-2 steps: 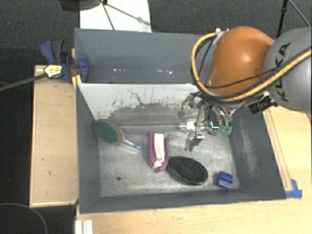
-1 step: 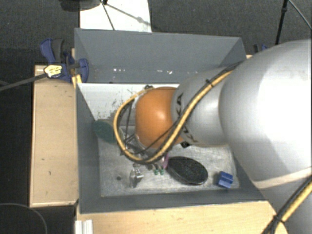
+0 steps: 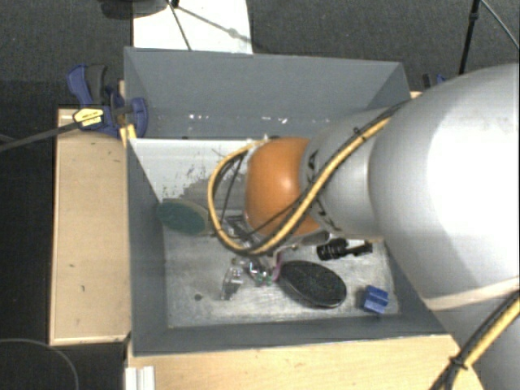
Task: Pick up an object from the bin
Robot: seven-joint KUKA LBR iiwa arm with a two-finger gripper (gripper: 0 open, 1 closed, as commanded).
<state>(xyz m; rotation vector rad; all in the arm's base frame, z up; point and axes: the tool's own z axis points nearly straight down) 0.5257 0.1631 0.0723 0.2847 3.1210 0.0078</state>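
I've got tool (image 3: 236,281) down at floor of grey metal bin (image 3: 146,258), near front edge, just beside flat black oval disc (image 3: 314,283). Apart or together? Can't tell. Nothing lifted; I judge grasp and lift remain.

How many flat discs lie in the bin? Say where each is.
2: a teal disc at the left, a black disc near the front. The arm may hide others.

A bulky silver-grey arm (image 3: 439,193) wears an orange wrist cover (image 3: 272,187) and yellow cables (image 3: 213,189)
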